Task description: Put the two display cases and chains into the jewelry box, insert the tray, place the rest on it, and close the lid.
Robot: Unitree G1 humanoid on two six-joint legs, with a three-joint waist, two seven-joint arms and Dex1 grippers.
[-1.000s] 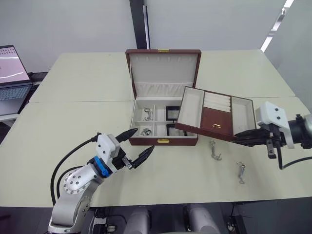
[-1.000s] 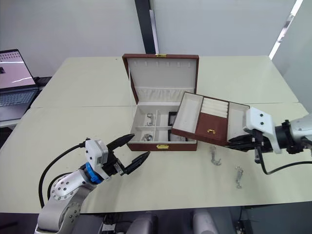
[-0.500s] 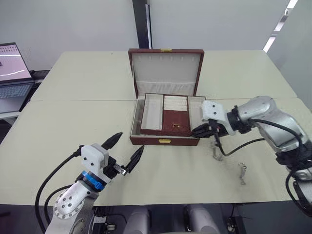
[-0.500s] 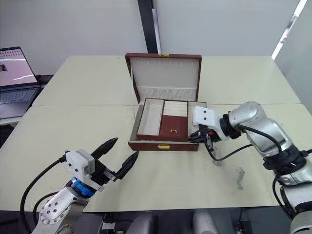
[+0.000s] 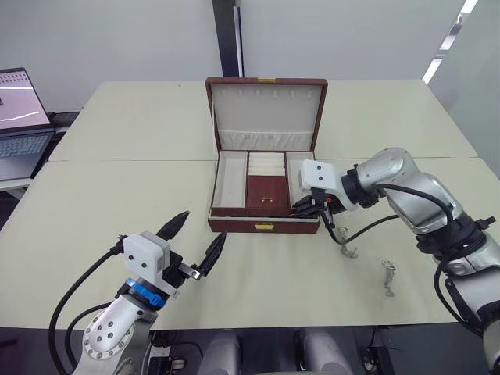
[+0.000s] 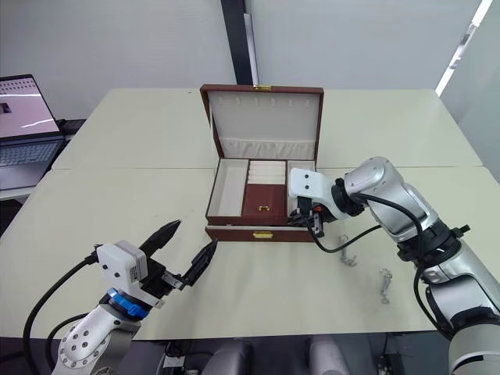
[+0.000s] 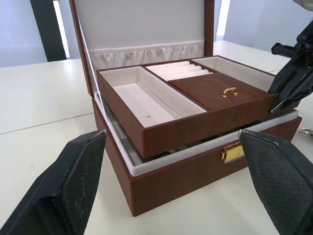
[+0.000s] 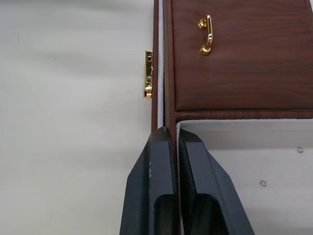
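Observation:
The jewelry box [image 5: 264, 226] stands open mid-table with its lid [image 5: 266, 109] upright. The tray [image 5: 266, 190] lies in the box. The left wrist view shows the tray [image 7: 195, 105] slightly tilted, one corner riding above the box rim. My right gripper [image 5: 301, 206] is at the box's front right corner, shut on the tray's front wall [image 8: 171, 120]. My left gripper [image 5: 205, 224] hangs open in front of the box, a little to its left and apart from it. The display cases and chains are hidden under the tray.
Two small silvery metal pieces [image 5: 346, 248] [image 5: 387, 276] lie on the table right of the box. A laptop [image 5: 19, 117] sits on a side table at the far left. A gold clasp [image 7: 230, 152] marks the box's front.
My right gripper carried the tray from the right over the box and set it in, then pushed it left. The left gripper moved slightly, still open.

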